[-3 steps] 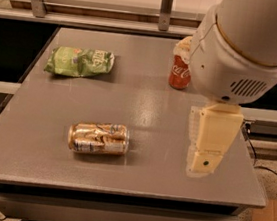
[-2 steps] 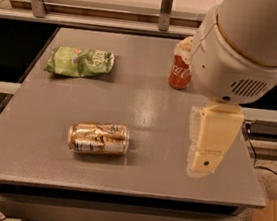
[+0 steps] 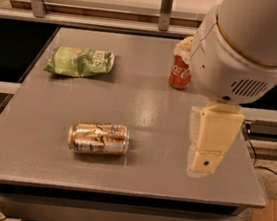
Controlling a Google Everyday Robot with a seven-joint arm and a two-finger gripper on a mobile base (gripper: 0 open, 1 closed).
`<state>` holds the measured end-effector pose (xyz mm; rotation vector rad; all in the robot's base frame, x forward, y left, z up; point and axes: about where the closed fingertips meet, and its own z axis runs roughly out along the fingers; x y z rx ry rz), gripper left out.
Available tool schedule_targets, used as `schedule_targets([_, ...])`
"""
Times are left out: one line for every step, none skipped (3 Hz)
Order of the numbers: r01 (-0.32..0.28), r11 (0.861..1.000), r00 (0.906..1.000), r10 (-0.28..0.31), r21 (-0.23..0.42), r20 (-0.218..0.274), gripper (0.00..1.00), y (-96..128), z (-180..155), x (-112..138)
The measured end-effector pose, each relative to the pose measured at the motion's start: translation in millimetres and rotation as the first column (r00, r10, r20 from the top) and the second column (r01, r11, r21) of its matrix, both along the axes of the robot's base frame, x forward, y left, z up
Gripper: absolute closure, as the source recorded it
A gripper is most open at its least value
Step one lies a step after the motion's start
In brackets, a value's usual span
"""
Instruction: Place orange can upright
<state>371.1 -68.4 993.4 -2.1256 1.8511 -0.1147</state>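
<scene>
Orange can on side, well left of hand | hand over table right side | grip: cannot tell

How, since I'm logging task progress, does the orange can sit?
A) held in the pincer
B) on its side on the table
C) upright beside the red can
B: the orange can lies on its side on the table; the pincer hangs apart, over the table's right side.

1. The gripper hangs over the right side of the worktop; open surface runs from it to the orange can lying front left.
2. The red can stands back right, beside the arm.
3. The green bag lies back left, well apart from the orange can.
</scene>
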Motion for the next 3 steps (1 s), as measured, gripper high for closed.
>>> schedule_targets([0.000, 1.000, 1.0000, 0.000, 0.000, 0.000, 0.00, 0.0, 0.0, 0.0])
schedule_targets([0.000, 1.000, 1.0000, 0.000, 0.000, 0.000, 0.00, 0.0, 0.0, 0.0])
schedule_targets([0.000, 1.000, 1.0000, 0.000, 0.000, 0.000, 0.00, 0.0, 0.0, 0.0])
